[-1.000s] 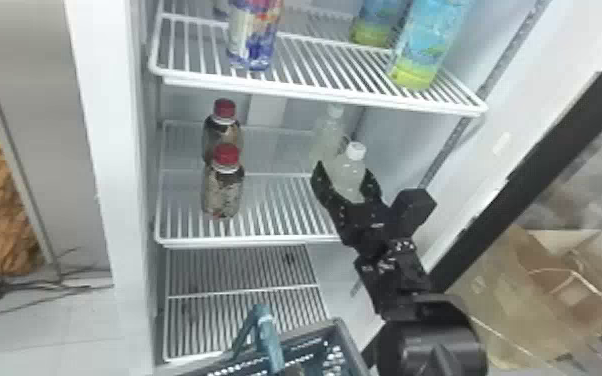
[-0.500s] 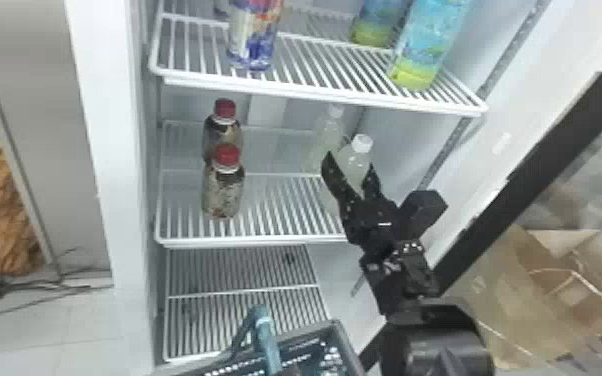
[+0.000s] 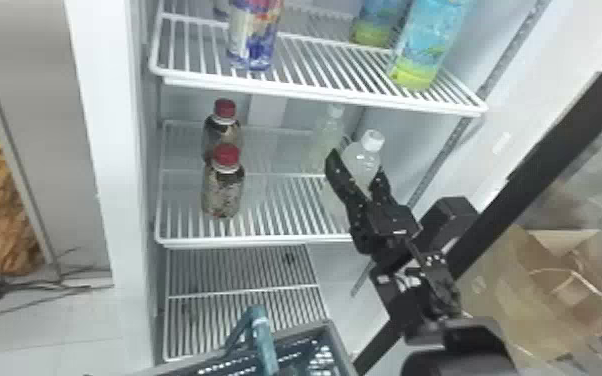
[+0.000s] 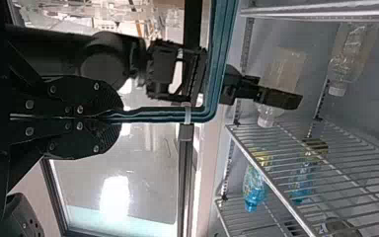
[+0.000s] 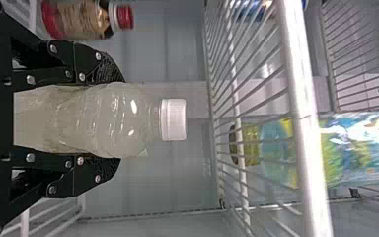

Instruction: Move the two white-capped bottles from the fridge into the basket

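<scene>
Neither bottle was moved: the right end effector clasped the near bottle, the left end effector the basket handle; the far bottle stood shelved.

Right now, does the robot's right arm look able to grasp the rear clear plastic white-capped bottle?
Probably not: its black end effector is clamped around the nearer cloudy white-capped bottle, and the rear bottle stands farther back.

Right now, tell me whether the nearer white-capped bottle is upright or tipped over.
Upright: its white cap is on top, and the bottle runs roughly parallel to the blue bottle above.
</scene>
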